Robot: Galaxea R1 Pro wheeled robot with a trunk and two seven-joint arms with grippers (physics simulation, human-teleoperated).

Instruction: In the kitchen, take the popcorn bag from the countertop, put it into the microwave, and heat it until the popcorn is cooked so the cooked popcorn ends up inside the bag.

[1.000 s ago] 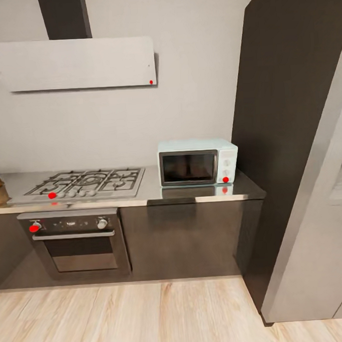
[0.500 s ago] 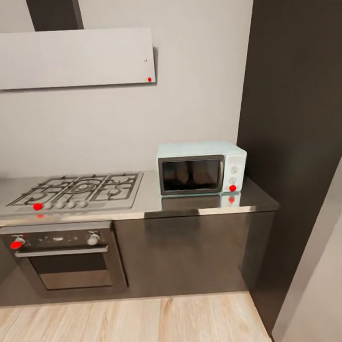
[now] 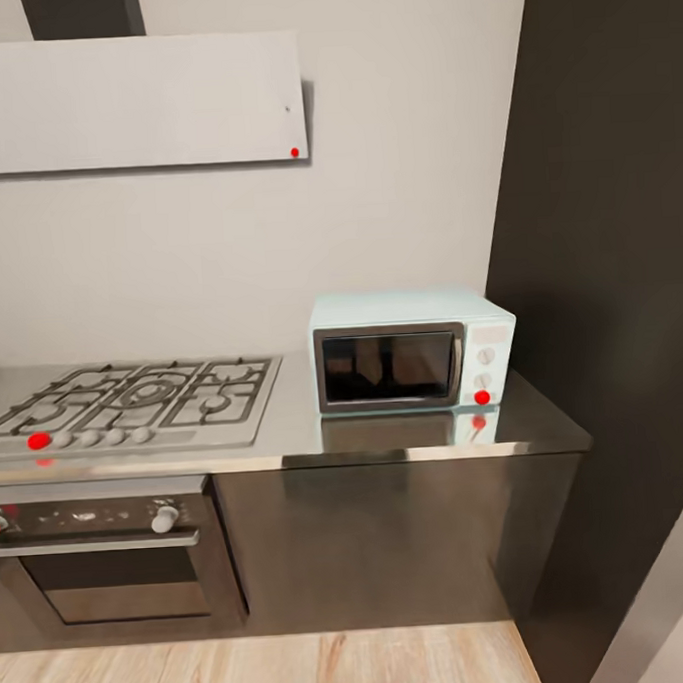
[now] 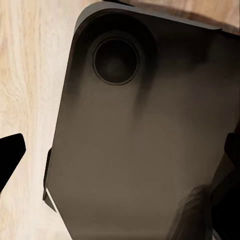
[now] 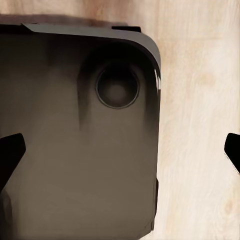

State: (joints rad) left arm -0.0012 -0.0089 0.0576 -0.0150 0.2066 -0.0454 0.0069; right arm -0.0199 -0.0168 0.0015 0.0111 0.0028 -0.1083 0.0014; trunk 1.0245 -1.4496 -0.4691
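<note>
the small boxy pale-blue microwave (image 3: 412, 350) with dark glass door shut stands on the long glossy grey metal countertop (image 3: 386, 434), beside the grated gas hob (image 3: 134, 402), with the dark built-in oven (image 3: 102, 554) below. each wrist camera looks down on the robot's dark rounded base (image 4: 140, 145) over pale wood floor (image 5: 200, 125). the black fingertips (image 4: 10, 160) of the left gripper and those (image 5: 10, 155) of the right stand wide apart, released, grasping nothing.

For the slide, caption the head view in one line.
Pale-blue microwave, door shut, on the grey countertop right of the gas hob.
</note>
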